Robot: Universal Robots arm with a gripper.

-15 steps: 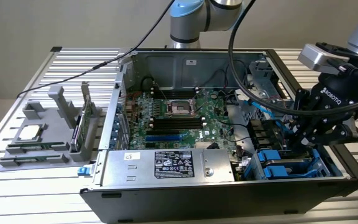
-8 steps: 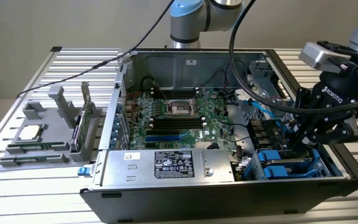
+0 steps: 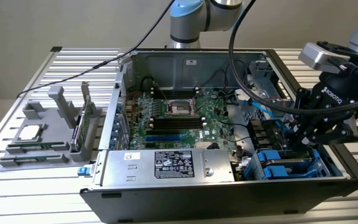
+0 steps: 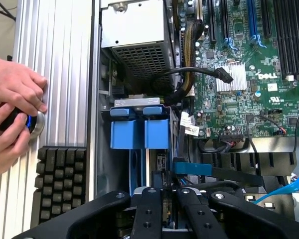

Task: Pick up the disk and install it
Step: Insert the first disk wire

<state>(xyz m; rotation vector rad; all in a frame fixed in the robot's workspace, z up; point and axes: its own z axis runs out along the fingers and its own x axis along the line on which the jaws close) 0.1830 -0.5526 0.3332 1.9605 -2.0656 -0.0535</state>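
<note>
Gripper (image 3: 300, 148) nearly closed on disk (image 3: 289, 164) in bay.

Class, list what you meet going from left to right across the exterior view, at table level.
Grey parts holder → power supply box → blue drive bay, with the tool over it.

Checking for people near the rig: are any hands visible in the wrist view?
Yes, two hands rest on the ribbed table beside the open computer case, holding a small round blue-lit device.
</note>
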